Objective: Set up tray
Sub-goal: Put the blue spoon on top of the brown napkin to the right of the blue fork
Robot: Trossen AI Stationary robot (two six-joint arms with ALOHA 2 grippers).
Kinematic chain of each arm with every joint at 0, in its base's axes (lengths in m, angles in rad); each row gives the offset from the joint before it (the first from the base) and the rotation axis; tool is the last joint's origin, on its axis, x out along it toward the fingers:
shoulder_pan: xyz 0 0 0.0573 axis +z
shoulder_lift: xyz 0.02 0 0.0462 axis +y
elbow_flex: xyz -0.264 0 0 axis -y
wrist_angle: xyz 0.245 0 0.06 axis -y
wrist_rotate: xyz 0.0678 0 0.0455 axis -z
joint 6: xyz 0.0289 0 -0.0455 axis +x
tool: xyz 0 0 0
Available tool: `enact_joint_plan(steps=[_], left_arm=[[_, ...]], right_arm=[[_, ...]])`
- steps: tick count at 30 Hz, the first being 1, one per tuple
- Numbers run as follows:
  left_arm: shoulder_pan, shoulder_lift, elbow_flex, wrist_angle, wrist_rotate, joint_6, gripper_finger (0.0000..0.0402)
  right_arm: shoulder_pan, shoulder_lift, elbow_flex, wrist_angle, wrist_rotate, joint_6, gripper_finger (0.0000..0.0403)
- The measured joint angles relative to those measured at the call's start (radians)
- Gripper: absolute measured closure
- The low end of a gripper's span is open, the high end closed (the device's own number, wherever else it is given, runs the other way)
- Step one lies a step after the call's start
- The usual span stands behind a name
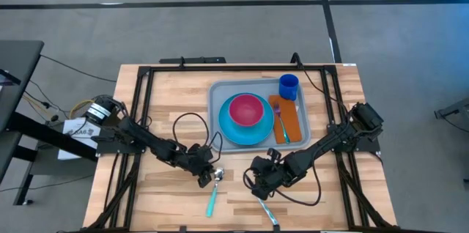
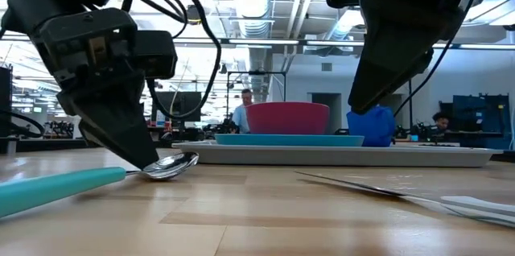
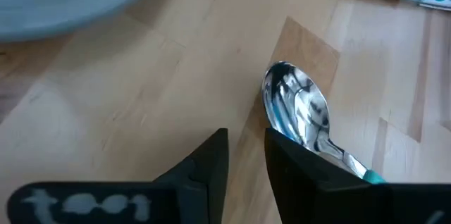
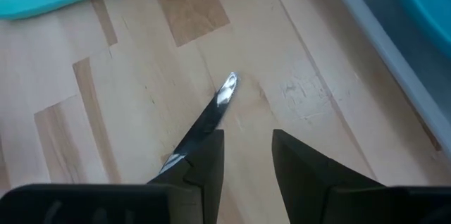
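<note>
The tray (image 1: 220, 94) is sitting toward the far side of the desk (image 1: 161, 108), already carrying a blue plate (image 1: 227, 132) with a pink bowl (image 1: 246, 109), an orange napkin (image 1: 292, 121) with a fork (image 1: 281, 124) on it, and a blue cup (image 1: 289, 86). Just in front of the tray, the left hand (image 1: 204, 175) is hovering with its fingers narrowly parted beside the bowl of a teal-handled spoon (image 1: 213, 191), gripping nothing. The right hand (image 1: 258, 187), also in front of the tray, is standing narrowly parted over a knife (image 1: 267, 209), empty too.

The risk is a miss: the left fingers are sitting to one side of the spoon's bowl, so closing now would likely pinch air or flick the spoon away. The flat knife could slide on the wood rather than lift, and its blade is lying off-centre between the right fingers.
</note>
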Motion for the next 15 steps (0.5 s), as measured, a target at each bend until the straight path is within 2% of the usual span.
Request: enact_joint_plan(steps=[15], left_arm=[[0.013,-0.005,0.0,0.079,0.055,0.035,0.0315]], right_arm=[[0.0,0.0,0.0,0.003,0.0,-0.003,0.029]])
